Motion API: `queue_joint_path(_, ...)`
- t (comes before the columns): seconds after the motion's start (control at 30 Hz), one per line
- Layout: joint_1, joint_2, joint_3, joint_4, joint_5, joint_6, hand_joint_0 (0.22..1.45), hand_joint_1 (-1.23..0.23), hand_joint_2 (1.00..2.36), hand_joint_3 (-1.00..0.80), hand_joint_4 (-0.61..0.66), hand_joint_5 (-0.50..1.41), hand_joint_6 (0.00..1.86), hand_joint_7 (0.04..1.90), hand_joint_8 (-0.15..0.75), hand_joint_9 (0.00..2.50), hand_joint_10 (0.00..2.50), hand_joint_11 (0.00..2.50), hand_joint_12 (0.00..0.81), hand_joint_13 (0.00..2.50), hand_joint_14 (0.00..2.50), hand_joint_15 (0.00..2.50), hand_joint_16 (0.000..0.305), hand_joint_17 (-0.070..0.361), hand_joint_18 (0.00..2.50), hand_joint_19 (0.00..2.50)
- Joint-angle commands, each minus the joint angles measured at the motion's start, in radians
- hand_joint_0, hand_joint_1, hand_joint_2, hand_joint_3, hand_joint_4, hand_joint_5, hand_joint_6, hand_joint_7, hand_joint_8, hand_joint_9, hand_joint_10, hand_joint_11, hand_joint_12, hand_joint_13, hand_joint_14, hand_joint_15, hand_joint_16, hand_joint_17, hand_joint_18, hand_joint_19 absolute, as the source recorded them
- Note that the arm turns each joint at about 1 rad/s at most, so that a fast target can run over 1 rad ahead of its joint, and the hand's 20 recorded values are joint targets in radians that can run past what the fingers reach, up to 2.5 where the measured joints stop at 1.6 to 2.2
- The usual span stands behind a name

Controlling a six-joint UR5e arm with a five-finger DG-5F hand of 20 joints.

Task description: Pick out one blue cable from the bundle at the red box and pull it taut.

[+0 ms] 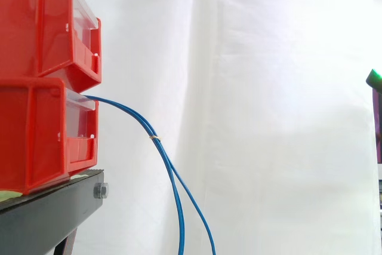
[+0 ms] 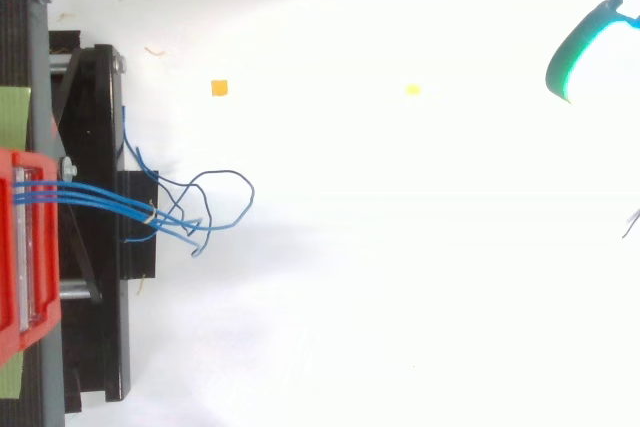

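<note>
Several thin blue cables (image 1: 128,110) leave the lower red bin (image 1: 36,132) and droop down to the bottom of the side view. A small pale tie (image 1: 154,138) binds them a short way out. From above, the blue cables (image 2: 100,199) run out of the red bin (image 2: 25,247) and fan into loose curls (image 2: 215,209) past the stand. Just a green-glowing part of my hand (image 2: 575,52) enters at the far right edge, well away from the cables and touching nothing. It also peeks in at the right edge of the side view as my hand (image 1: 373,78).
A second red bin (image 1: 42,22) sits stacked on the lower one, both on a black stand (image 1: 51,210). A white curtain hangs behind. From above, a small orange square (image 2: 219,88) and a yellow scrap (image 2: 412,90) lie on the white floor.
</note>
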Motion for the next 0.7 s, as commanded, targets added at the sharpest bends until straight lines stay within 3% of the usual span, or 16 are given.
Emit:
queue_joint_path(0.0, 0.004, -0.001, 0.001, 0.009, 0.024, -0.004, 0.54, -0.65, 1.0, -0.5, 0.16, -0.21, 0.5, 0.7, 0.228, 0.67, 0.01, 0.34, 0.331, 0.63, 0.01, 0.32, 0.05, 0.112, 0.44, 0.5)
queue_joint_path(0.13, 0.018, -0.032, 0.001, 0.072, 0.118, -0.033, 0.54, -0.64, 1.0, -0.5, 0.17, -0.21, 0.5, 0.7, 0.229, 0.67, 0.01, 0.34, 0.336, 0.63, 0.01, 0.32, 0.05, 0.112, 0.44, 0.51)
queue_joint_path(0.17, 0.021, -0.037, 0.001, 0.084, 0.124, -0.042, 0.54, -0.64, 1.0, -0.5, 0.17, -0.21, 0.5, 0.7, 0.23, 0.67, 0.01, 0.34, 0.336, 0.63, 0.01, 0.32, 0.05, 0.112, 0.45, 0.5)
queue_joint_path(0.23, 0.04, -0.106, 0.019, 0.189, 0.133, -0.11, 0.54, -0.64, 1.0, -0.5, 0.17, -0.21, 0.5, 0.7, 0.231, 0.68, 0.01, 0.34, 0.337, 0.63, 0.01, 0.32, 0.05, 0.111, 0.45, 0.5)
queue_joint_path(0.3, 0.046, -0.136, 0.039, 0.218, 0.139, -0.131, 0.54, -0.64, 1.0, -0.5, 0.17, -0.21, 0.5, 0.7, 0.231, 0.68, 0.01, 0.34, 0.337, 0.63, 0.01, 0.32, 0.049, 0.111, 0.45, 0.5)
queue_joint_path(0.4, 0.053, -0.201, 0.084, 0.219, 0.156, -0.151, 0.54, -0.64, 1.0, -0.5, 0.18, -0.2, 0.5, 0.7, 0.235, 0.68, 0.01, 0.35, 0.337, 0.63, 0.01, 0.32, 0.049, 0.111, 0.46, 0.51)
queue_joint_path(0.43, 0.058, -0.254, 0.131, 0.213, 0.167, -0.153, 0.54, -0.64, 1.0, -0.5, 0.18, -0.2, 0.5, 0.7, 0.234, 0.68, 0.01, 0.34, 0.338, 0.63, 0.01, 0.32, 0.049, 0.111, 0.46, 0.5)
queue_joint_path(0.47, 0.058, -0.27, 0.151, 0.21, 0.17, -0.154, 0.54, -0.64, 1.0, -0.5, 0.18, -0.2, 0.5, 0.7, 0.233, 0.68, 0.01, 0.35, 0.339, 0.63, 0.01, 0.32, 0.049, 0.111, 0.46, 0.51)
queue_joint_path(0.67, 0.07, -0.302, 0.186, 0.227, 0.196, -0.202, 0.55, -0.64, 1.0, -0.5, 0.18, -0.2, 0.5, 0.7, 0.236, 0.68, 0.01, 0.35, 0.34, 0.63, 0.01, 0.32, 0.049, 0.11, 0.46, 0.5)
